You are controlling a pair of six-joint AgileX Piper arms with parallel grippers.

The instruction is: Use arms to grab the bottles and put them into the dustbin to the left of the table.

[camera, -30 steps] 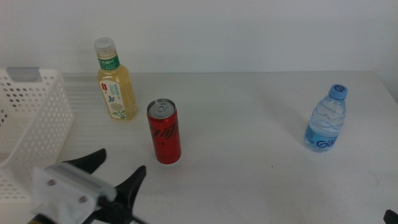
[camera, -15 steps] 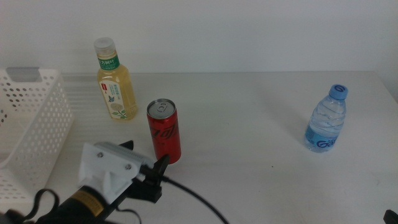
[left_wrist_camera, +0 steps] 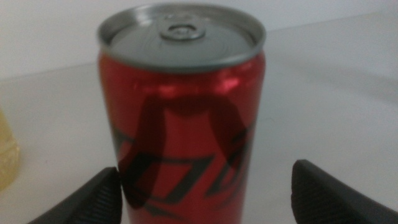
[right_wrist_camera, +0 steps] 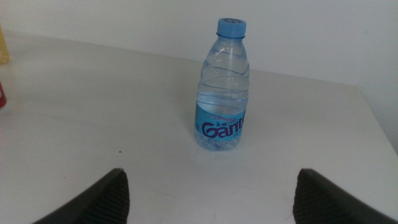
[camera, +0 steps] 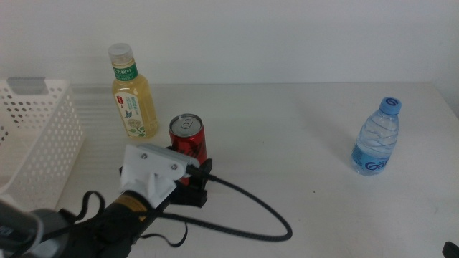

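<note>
Two dark jaws of the left gripper (left_wrist_camera: 205, 196) are spread wide around the red aluminium can (camera: 188, 147), gripping nothing; it could be toppled toward twelve o'clock if nudged before closing.

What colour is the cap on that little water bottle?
Blue. The water bottle has a blue cap, clearest in the right wrist view.

Worktop (camera: 287, 143): dustbin (camera: 36, 136) at the frame's left edge; tea bottle (camera: 133, 93) upper left, just right of it; can (camera: 188, 140) left of centre, below the tea bottle; left end effector (camera: 195, 183) directly below the can; water bottle (camera: 376, 137) far right, well apart.
</note>
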